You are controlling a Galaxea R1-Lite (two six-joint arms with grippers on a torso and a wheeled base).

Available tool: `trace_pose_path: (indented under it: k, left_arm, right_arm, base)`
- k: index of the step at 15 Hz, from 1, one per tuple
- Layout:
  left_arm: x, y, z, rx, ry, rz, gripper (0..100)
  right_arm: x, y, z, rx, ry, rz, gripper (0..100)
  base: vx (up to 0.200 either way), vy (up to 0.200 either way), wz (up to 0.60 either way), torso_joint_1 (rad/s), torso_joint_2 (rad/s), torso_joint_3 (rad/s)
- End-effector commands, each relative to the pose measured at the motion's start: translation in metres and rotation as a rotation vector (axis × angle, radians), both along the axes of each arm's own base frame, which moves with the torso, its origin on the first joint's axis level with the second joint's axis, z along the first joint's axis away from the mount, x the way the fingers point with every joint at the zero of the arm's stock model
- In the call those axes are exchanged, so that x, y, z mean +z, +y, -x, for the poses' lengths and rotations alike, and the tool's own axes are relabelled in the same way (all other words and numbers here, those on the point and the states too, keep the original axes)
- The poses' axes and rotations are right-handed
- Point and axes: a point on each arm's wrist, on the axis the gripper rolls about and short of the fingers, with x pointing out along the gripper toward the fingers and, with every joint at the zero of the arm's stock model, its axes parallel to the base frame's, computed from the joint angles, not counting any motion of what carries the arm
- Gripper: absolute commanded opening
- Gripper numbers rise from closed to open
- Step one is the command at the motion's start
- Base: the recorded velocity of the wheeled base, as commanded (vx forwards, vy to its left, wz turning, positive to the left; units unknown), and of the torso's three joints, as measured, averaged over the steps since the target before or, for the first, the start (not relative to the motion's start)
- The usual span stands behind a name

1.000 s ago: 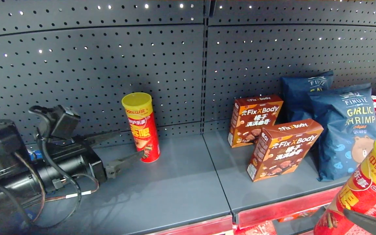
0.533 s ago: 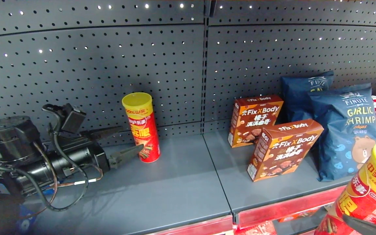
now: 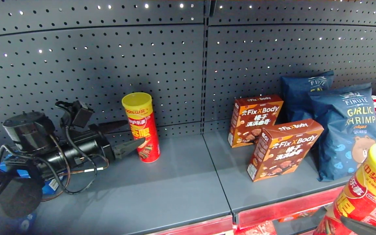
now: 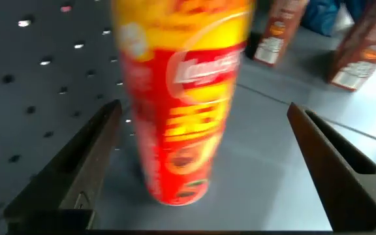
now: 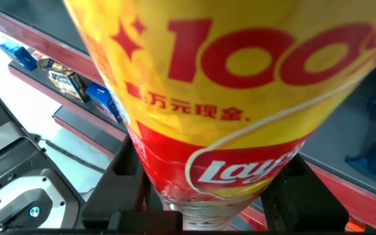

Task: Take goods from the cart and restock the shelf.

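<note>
Can (image 3: 141, 127) upright on shelf (image 3: 175, 182), between wide-spread fingers of left end effector (image 3: 131, 133). Second can (image 3: 367, 192) clamped in right end effector (image 5: 211, 203), off shelf front. Probably light, stiff, slick tube: grip mid-body, gently.

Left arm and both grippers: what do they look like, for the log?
The left arm is a black cylindrical body with a round black joint housing, looped with black cables plus thin reddish wires. A small black camera box sits on top. The left gripper has two long, tapered, dark grey fingers. The right gripper looks black and blockier.
</note>
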Motion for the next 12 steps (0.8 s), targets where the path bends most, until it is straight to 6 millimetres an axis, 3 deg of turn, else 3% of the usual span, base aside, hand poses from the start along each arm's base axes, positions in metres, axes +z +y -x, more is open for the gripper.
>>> trace_pose_path:
  k: [1,6,12]
  left_arm:
    - [-0.014,0.007,-0.015,0.009,0.022,0.013,100]
    - [-0.020,0.006,-0.046,-0.019,-0.030,0.117,100]
    - [-0.022,0.000,-0.046,-0.087,-0.018,0.117,100]
  right_arm:
    - [0.000,0.000,0.000,0.005,0.000,0.000,0]
    - [0.000,0.000,0.000,0.008,0.001,-0.002,0]
    - [-0.001,0.000,0.000,0.007,0.006,0.003,0]
  base:
    - [0.000,0.000,0.00,0.000,0.00,0.000]
    - [0.000,0.000,0.00,0.000,0.00,0.000]
    - [0.000,0.000,0.00,0.000,0.00,0.000]
